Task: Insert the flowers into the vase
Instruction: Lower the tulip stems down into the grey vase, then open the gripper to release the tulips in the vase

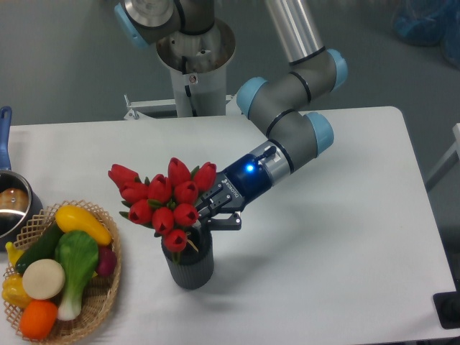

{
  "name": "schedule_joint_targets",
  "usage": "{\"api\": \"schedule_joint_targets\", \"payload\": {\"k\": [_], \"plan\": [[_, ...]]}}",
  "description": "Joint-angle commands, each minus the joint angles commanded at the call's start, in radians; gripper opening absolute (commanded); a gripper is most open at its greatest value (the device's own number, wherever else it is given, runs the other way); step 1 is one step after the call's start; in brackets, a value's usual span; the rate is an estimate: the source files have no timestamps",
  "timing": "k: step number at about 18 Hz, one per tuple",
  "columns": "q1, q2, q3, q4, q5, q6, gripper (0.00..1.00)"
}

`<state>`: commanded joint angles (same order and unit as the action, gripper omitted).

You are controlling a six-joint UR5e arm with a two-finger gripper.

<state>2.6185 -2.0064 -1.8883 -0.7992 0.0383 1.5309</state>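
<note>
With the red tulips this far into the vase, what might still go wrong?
1. The gripper grips the bunch of red artificial tulips right beside the rim of the small dark grey ribbed vase; going lower may knock the vase over.
2. The bunch leans left, toward the woven basket of toy vegetables; once let go, it might tilt the vase or spring out.

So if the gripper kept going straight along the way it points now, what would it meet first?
The gripper points almost level and to the left, shut on the flowers. Going on along that line, it would most likely meet the heads of the tulips it holds first, though one view leaves the depth unclear.
</note>
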Motion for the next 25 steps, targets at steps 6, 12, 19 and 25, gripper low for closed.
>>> {"api": "schedule_joint_targets", "payload": {"k": [6,12,19,25], "plan": [[0.002,-0.002,0.003,0.000,0.002,0.002,0.14],[0.006,-0.014,0.002,0.005,0.029,0.015,0.15],[0.012,-0.015,0.000,0.008,0.032,0.017,0.15],[0.011,-0.020,-0.003,0.008,0.044,0.020,0.19]]}}
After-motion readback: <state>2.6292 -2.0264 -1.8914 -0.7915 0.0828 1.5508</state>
